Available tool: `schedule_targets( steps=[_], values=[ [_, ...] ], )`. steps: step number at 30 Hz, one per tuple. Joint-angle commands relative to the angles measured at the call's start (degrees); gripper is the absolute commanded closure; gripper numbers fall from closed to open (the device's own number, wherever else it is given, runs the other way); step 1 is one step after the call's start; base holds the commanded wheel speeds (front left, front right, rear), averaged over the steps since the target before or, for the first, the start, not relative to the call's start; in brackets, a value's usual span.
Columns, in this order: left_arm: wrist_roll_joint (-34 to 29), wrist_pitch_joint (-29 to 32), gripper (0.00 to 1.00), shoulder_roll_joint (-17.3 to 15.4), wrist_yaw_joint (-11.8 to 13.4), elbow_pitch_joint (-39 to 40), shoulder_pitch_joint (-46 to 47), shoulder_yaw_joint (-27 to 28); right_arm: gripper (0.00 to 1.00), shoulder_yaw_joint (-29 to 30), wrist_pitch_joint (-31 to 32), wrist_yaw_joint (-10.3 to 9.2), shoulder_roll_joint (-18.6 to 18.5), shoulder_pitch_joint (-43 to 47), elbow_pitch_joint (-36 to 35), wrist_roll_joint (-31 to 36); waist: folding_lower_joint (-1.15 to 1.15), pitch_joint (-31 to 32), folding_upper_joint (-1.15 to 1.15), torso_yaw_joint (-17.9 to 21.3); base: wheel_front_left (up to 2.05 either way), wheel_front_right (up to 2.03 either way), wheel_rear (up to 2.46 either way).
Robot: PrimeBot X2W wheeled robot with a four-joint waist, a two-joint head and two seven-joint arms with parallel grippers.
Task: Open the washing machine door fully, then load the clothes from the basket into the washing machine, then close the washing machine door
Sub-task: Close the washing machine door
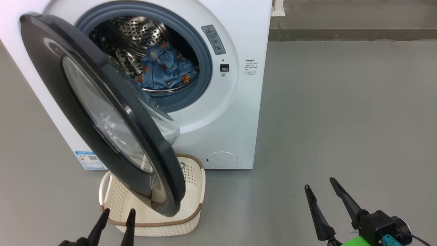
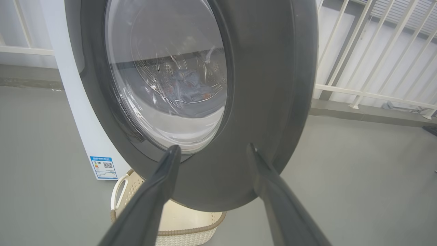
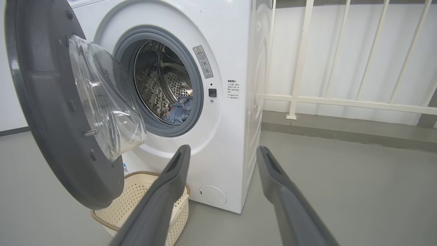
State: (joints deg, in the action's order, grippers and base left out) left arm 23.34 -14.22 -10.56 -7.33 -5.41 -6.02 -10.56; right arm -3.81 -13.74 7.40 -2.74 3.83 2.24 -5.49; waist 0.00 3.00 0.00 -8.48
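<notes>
Now clothes (image 1: 165, 70) lie in drum (image 1: 136, 34) — so L gripper (image 1: 119, 210), spread, faces door (image 1: 54, 68), prob. to shut it; R gripper (image 1: 319, 182) also spread.

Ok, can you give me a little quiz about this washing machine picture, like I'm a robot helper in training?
1. True or false: the clothes lie inside the drum of the washing machine.
2. Pick one. The washing machine door is: A) shut, B) swung open, C) lying flat on the floor.
3. Which is nearer the basket: the left claw or the right claw?
Key: 1 true; 2 B; 3 the left claw.
</notes>
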Motion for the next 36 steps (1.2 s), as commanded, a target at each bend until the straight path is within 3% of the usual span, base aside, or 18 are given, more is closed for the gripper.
schedule_targets(
  steps=[1, 16, 17, 18, 19, 26, 36],
  values=[
    [0.0, -0.8, 0.00, -0.5, -0.2, 1.3, 1.8, 2.1, 0.00, -1.4, -0.7, 0.09, -0.1, -0.7, -1.3, -0.4, 0.00, 0.0, 0.00, 0.0, 0.00, 0.00, 0.00],
    [1.0, -0.8, 0.00, 0.1, -0.2, 1.7, 1.7, 2.2, 0.00, -1.5, -0.5, 0.09, -0.1, -0.9, -1.0, 0.2, 0.00, 0.0, 0.00, -0.5, 0.00, 0.00, 0.00],
    [1.0, -0.8, 0.00, 0.1, -0.2, 1.6, 1.8, 2.1, 0.51, -1.5, -0.5, 0.09, -0.1, -0.9, -0.9, 0.2, 0.00, -0.1, 0.00, -0.5, 0.00, 0.00, 0.00],
    [1.0, -0.8, 0.00, 0.1, -0.2, 1.6, 1.8, 2.0, 0.82, -1.4, -0.5, 0.09, -0.1, -0.9, -0.9, 0.3, 0.00, -0.1, 0.00, -0.7, 0.00, 0.00, 0.00],
    [1.0, -0.8, 0.00, 0.1, -0.2, 1.6, 1.9, 1.9, 1.00, -1.4, -0.5, 0.09, -0.1, -1.0, -1.0, 0.4, 0.00, -0.2, 0.00, -0.8, 0.00, 0.00, 0.00],
    [1.0, -0.8, 0.00, 0.0, -0.2, 1.5, 2.4, 1.1, 1.00, -4.0, -1.0, 0.09, -0.1, -2.8, -2.6, 1.7, 0.00, -0.9, 0.00, -2.5, 0.00, 0.00, 0.00],
    [1.2, -0.8, 0.00, 0.4, -0.2, 1.2, 4.2, 0.0, 1.00, -20.5, -1.2, 0.09, -5.8, -12.4, -3.5, -1.5, 0.00, -3.3, 0.00, -6.6, 0.00, 0.00, 0.00]
  ],
)
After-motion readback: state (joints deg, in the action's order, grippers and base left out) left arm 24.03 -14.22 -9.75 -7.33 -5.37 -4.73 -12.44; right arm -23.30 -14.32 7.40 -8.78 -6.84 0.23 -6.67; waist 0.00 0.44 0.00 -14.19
